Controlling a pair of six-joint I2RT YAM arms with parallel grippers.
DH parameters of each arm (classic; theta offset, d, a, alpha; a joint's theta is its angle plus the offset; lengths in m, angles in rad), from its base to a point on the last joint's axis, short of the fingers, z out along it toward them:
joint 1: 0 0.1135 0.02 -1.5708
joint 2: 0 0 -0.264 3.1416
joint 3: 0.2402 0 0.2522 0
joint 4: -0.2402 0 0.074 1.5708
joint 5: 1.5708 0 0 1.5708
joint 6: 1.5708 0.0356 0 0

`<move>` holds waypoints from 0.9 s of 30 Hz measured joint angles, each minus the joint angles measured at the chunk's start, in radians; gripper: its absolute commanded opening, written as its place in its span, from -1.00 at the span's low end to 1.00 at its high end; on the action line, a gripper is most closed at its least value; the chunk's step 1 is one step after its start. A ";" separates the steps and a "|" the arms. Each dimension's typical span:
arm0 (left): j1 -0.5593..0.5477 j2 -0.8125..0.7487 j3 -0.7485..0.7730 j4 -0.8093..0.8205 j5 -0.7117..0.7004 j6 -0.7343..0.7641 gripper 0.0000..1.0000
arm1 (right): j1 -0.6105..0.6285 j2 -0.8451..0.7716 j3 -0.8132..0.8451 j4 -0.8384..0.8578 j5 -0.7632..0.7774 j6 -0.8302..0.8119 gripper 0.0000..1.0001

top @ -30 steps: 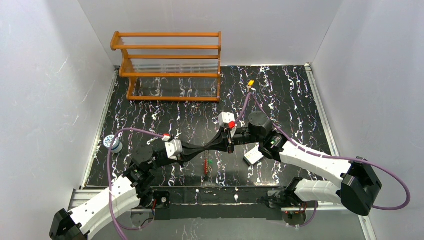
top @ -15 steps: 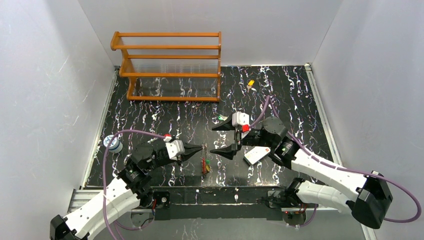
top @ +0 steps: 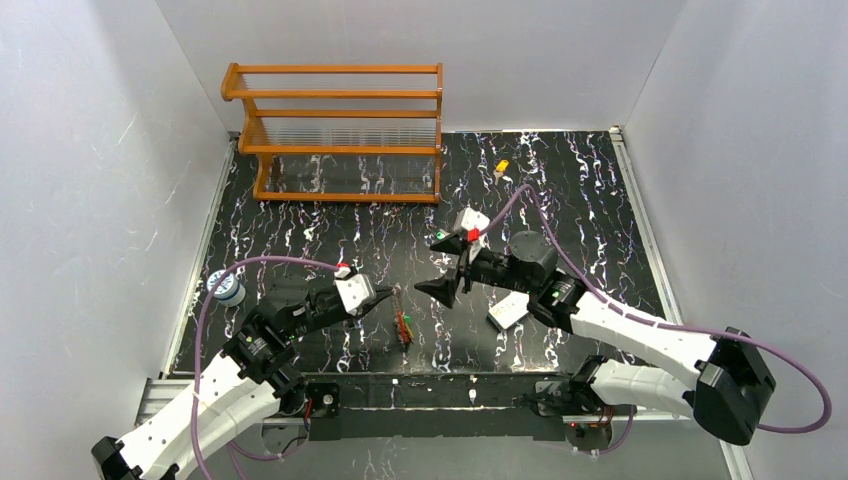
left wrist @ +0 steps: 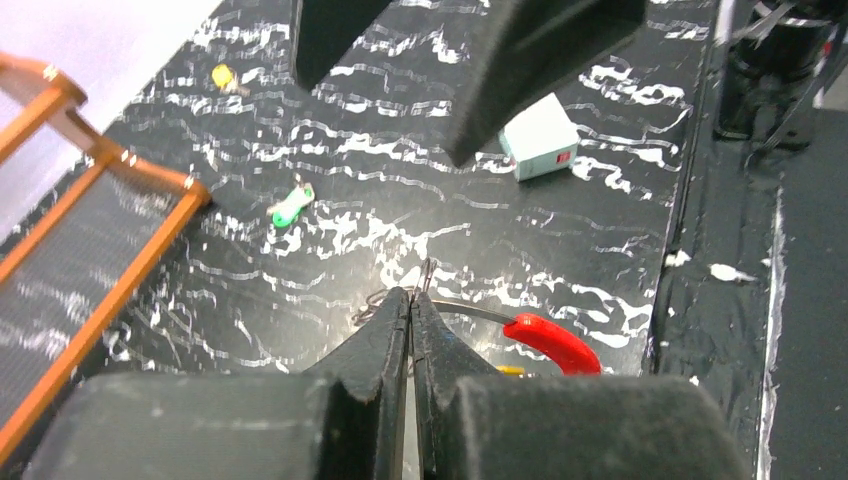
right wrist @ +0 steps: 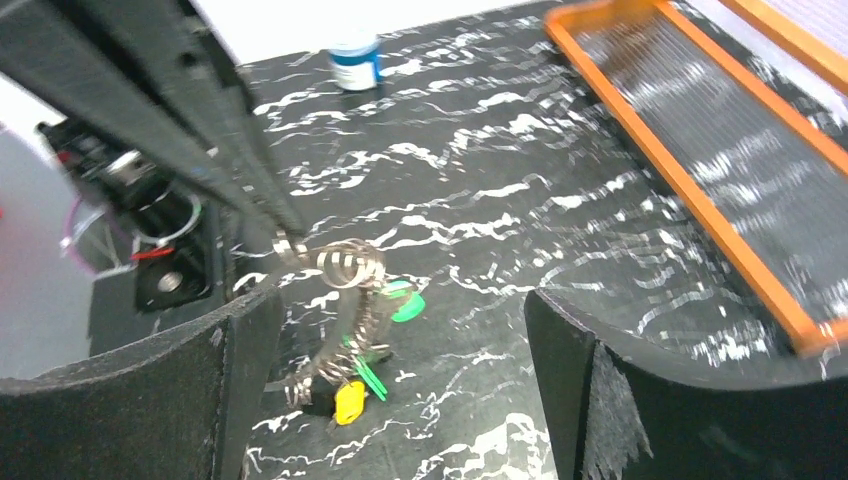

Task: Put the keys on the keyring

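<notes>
My left gripper (top: 388, 294) is shut on the thin wire of the keyring (top: 402, 322), pinching it at the fingertips (left wrist: 412, 300). The ring's red section (left wrist: 552, 342) curves off to the right. The keyring (right wrist: 340, 300) hangs from the left fingers (right wrist: 200, 110), with small yellow (right wrist: 348, 400) and green (right wrist: 405, 305) keys dangling on it. A loose green key (left wrist: 292, 207) lies on the table, and a loose yellow key (top: 501, 168) lies farther back. My right gripper (top: 432, 266) stands wide open, empty, just right of the ring (right wrist: 395, 330).
An orange wooden rack (top: 340, 130) stands at the back left. A white box with a red mark (top: 508, 315) lies under the right arm. A blue and white tub (top: 229, 290) sits at the table's left edge.
The right gripper has opened wide and moved toward the back of the table, away from the left one. The left gripper, still shut, has moved left with the keyring.
</notes>
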 measured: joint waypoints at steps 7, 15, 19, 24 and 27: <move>0.000 -0.040 0.000 -0.106 -0.143 -0.022 -1.00 | -0.044 0.127 0.092 -0.098 0.191 0.148 0.97; 0.000 -0.092 -0.003 -0.177 -0.267 -0.027 -1.00 | -0.298 0.393 0.256 -0.278 0.159 0.401 0.88; 0.000 -0.092 -0.005 -0.188 -0.270 -0.027 -1.00 | -0.376 0.494 0.277 -0.362 0.153 0.468 0.85; 0.000 -0.077 -0.005 -0.189 -0.267 -0.026 -1.00 | -0.386 0.631 0.377 -0.489 0.170 0.486 0.67; 0.000 -0.058 -0.005 -0.189 -0.262 -0.026 -1.00 | -0.387 0.714 0.468 -0.546 0.193 0.484 0.57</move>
